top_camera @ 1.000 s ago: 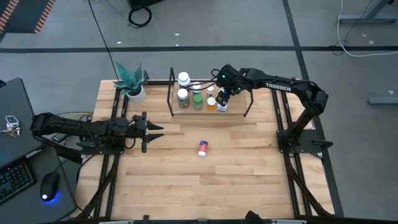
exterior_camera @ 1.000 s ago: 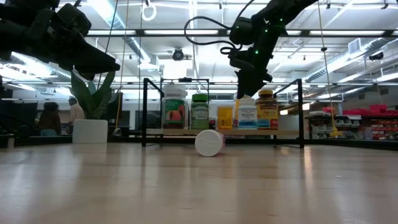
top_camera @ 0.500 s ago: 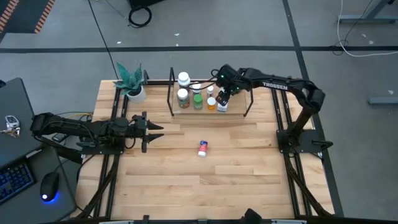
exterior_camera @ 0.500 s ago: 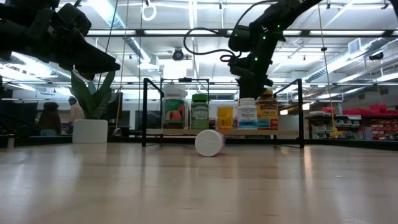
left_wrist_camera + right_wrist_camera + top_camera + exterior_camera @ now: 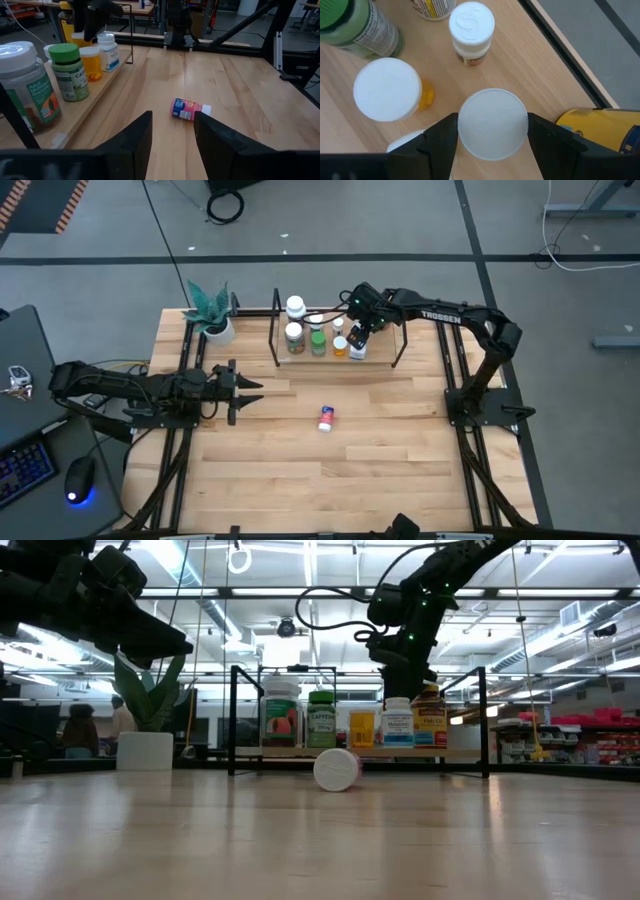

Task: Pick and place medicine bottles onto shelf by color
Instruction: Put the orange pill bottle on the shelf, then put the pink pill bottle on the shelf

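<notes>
Two dark, jointed robot arms — matte black throughout

The right arm (image 5: 455, 320) carries white "TROSSEN" lettering along its long link, small green lights near the wrist, and a black cable looping beside it; the left arm (image 5: 120, 392) is plain black — each hand ends in two tapered, pointed black fingers (image 5: 135, 142).

A grey concrete floor (image 5: 560, 380) surrounds the wooden table (image 5: 300, 470). Left of the table stands a dark desk (image 5: 25, 440) with a keyboard (image 5: 20, 470) and mouse (image 5: 80, 478). Beyond the table, long ceiling lights (image 5: 300, 592) glow.
</notes>
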{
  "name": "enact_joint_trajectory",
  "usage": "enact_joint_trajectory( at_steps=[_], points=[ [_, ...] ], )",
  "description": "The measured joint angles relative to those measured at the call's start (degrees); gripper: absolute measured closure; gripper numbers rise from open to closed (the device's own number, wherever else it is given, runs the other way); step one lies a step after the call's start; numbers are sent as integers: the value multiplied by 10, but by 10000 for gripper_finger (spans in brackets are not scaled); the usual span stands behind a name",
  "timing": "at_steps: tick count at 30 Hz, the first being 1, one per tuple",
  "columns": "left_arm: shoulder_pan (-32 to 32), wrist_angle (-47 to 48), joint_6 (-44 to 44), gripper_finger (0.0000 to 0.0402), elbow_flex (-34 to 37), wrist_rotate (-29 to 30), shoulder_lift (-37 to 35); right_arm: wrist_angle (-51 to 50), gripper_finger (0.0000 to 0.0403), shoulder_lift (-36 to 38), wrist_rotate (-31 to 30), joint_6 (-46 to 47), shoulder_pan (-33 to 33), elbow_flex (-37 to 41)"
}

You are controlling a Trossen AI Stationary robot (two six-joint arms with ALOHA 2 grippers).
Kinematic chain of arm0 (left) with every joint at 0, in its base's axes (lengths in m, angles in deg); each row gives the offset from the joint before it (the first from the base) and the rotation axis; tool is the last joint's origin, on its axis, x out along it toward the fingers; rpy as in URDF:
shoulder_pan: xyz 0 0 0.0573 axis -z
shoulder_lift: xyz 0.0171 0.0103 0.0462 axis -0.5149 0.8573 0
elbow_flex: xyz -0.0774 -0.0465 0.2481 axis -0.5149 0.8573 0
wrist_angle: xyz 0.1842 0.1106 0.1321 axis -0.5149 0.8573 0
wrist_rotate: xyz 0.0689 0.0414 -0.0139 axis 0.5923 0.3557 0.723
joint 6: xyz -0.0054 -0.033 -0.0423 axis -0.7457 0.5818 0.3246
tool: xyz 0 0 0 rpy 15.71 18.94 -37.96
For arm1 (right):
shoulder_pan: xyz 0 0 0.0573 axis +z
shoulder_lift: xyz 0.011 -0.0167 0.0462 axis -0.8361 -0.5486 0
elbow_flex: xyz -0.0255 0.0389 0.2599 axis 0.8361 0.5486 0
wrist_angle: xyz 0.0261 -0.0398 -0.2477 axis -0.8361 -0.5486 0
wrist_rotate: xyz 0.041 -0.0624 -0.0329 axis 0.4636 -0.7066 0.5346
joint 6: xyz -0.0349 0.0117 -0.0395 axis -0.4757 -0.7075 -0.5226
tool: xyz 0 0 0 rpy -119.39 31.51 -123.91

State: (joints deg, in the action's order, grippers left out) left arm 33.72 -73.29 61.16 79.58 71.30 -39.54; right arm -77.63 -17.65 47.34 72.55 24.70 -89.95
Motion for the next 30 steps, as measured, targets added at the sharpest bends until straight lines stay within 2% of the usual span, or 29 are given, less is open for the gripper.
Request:
enact_joint_trajectory(
  at_steps=[16,23,30],
  points=[
    [0,0,0,249,0,0,0,-12,138,0,1,0,0,-5],
    [0,0,0,258,0,0,0,-65,137,0,-4,11,16,-82],
    [0,0,0,255,0,0,0,-71,137,1,-14,-1,87,-144]
  ],
)
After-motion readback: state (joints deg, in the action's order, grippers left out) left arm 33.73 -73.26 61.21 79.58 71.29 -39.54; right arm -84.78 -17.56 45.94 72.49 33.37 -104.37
